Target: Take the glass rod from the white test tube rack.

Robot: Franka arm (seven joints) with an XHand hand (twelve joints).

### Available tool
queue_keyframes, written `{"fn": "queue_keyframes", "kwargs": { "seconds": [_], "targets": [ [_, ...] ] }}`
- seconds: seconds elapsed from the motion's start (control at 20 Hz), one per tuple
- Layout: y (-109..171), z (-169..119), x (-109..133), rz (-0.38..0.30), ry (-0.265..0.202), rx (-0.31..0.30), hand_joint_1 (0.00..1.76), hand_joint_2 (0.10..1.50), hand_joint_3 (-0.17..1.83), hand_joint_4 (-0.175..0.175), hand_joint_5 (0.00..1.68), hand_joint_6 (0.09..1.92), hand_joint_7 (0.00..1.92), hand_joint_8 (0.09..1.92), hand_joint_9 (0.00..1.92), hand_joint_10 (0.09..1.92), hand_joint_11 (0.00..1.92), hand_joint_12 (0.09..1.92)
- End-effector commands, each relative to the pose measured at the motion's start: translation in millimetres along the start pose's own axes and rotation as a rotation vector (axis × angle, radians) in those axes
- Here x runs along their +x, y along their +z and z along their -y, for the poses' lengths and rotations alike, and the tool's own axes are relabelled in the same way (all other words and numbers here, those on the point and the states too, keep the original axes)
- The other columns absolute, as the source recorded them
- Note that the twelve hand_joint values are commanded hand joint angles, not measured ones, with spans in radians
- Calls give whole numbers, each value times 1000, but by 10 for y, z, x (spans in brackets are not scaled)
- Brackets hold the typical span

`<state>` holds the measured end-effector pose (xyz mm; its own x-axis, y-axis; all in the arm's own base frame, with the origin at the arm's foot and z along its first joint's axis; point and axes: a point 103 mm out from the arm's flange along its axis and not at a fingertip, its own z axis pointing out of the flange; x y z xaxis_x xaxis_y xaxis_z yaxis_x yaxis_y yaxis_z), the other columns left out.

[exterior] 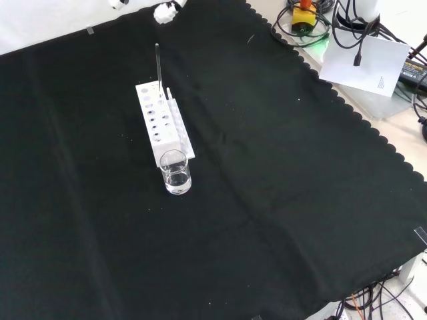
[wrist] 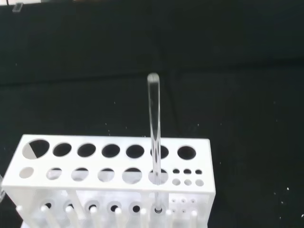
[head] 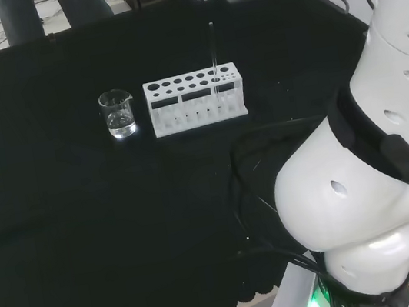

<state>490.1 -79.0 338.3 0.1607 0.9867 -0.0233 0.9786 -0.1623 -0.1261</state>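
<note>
A white test tube rack [head: 195, 102] [exterior: 164, 133] [wrist: 118, 164] stands on the black cloth with two rows of round holes. A clear glass rod [head: 214, 54] [exterior: 158, 63] [wrist: 153, 123] stands upright in one of its holes, near the end that has the small holes, and rises well above the rack's top. Nothing touches the rod. A small white part of the hand [exterior: 165, 11] shows at the top edge of the front view, beyond the rack and apart from the rod. Its state cannot be made out.
A small glass beaker [head: 117, 114] [exterior: 175, 172] with a little clear liquid stands close to the rack's other end. The cloth's scalloped edge [exterior: 347, 110] runs along the right of the front view, with cables and a paper sheet [exterior: 367, 63] past it.
</note>
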Motion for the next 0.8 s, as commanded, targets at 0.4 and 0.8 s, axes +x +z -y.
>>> {"fn": "queue_keyframes", "kwargs": {
  "seconds": [0.4, 0.8],
  "targets": [
    [536, -93, -49, 52, -6, 56, 722, 851, 594, -175, 247, 87, 284, 982, 459, 918, 336, 1406],
    [801, -91, 17, 36, -23, 110, 724, 859, 591, -175, 272, 87, 337, 975, 528, 900, 365, 1394]
  ]
}}
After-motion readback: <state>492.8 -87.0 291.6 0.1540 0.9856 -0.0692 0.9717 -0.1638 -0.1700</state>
